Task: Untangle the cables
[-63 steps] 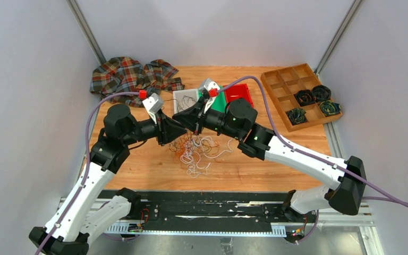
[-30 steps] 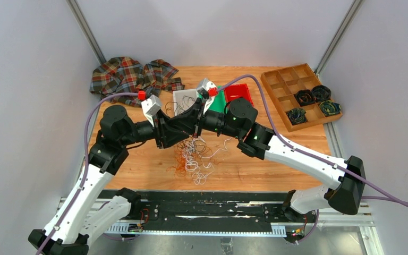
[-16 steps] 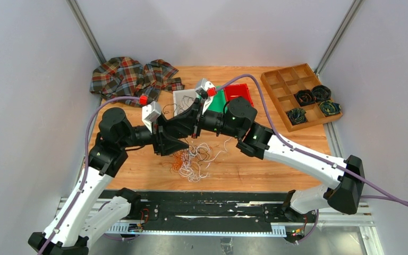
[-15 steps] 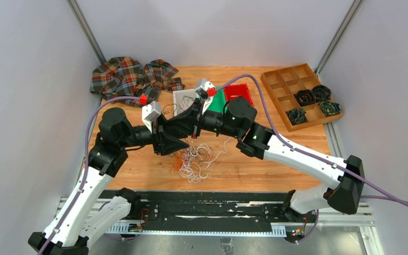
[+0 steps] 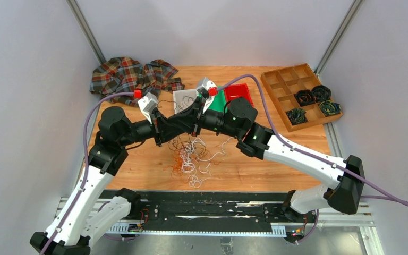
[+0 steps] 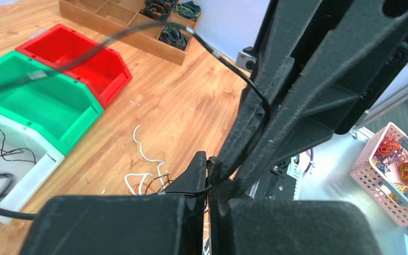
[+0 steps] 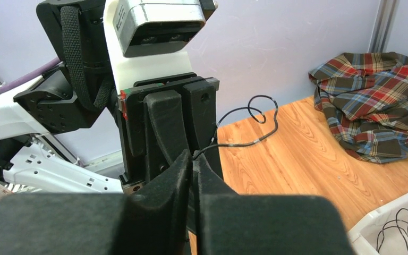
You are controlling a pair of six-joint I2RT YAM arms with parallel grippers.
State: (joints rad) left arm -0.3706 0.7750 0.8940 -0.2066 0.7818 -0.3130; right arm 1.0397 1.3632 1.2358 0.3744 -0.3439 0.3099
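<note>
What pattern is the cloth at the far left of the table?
The cloth is red-and-green plaid, clearest in the right wrist view.

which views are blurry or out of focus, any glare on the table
top external: sharp, evenly lit, no glare on the table, though the cables are too fine to separate; left wrist: the left hand close to the lens is soft, the red bin crisp; right wrist: the right hand is soft, the plaid cloth sharp
</note>
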